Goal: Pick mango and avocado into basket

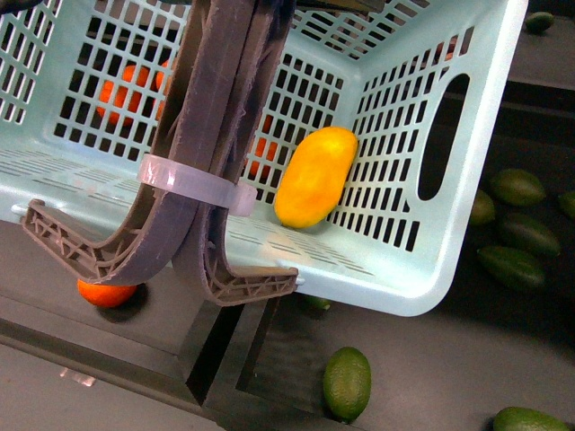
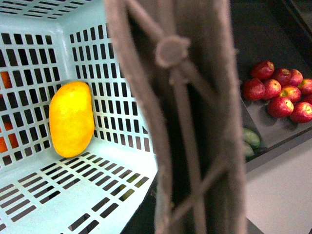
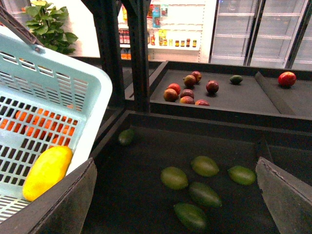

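The pale teal basket (image 1: 422, 260) hangs tilted, filling the front view. My left gripper's grey-brown fingers (image 1: 216, 135), bound by a white tie (image 1: 193, 184), run up out of frame. My left gripper is shut on the basket's rim. The yellow-orange mango (image 1: 314, 177) lies inside the basket against the lattice wall; it also shows in the left wrist view (image 2: 71, 119) and the right wrist view (image 3: 47, 171). My right gripper (image 3: 175, 195) is open above several green avocados (image 3: 174, 178) in a dark bin; one avocado (image 1: 347, 383) lies below the basket.
Oranges (image 1: 106, 293) lie under and behind the basket. Red apples (image 2: 282, 92) fill a tray beside it. More avocados (image 1: 517, 224) lie at the right. A farther dark tray holds dark red fruits (image 3: 187, 90). A black post (image 3: 139, 53) stands beside the bin.
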### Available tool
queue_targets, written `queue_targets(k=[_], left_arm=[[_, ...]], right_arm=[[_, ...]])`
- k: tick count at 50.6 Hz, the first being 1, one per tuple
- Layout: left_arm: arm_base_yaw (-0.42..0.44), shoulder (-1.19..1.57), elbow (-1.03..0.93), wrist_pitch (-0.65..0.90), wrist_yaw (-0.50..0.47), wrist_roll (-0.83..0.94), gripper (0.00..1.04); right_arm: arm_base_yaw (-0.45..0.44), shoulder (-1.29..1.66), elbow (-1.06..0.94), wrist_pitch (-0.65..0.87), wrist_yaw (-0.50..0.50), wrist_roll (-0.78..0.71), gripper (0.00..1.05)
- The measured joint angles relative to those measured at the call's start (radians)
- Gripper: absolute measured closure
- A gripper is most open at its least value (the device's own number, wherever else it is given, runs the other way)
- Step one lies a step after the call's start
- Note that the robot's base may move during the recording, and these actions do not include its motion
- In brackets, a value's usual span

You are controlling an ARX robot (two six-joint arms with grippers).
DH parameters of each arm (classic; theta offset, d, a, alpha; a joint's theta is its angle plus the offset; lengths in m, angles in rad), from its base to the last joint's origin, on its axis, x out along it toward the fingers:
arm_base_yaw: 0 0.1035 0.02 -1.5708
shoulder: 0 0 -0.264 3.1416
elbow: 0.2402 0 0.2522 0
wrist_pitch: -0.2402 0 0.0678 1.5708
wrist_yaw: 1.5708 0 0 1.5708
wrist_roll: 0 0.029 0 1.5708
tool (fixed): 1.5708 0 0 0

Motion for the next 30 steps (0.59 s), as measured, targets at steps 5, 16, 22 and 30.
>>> queue_targets(k=[5,16,22,30], left_arm=[[-0.002,0.000,0.000,0.000,0.002,0.003,0.99],[-0.016,0.000,0.000,0.000,0.038,0.003,0.99],[-0.015,0.000,0.000,0.000,0.035,0.002,0.99],[-0.010,0.000,0.000,0.000,0.013,0.002,0.99]], right_arm=[[0.000,0.000,0.000,0.000,0.002,0.000,0.08],[-0.142,0.450,0.122,0.185,0.235,0.249,0.08],[-0.211,0.918,0.294,0.379,0.129,0.221,0.08],[-0.232,1.304,0.434,0.465,0.019,0.107,0.08]])
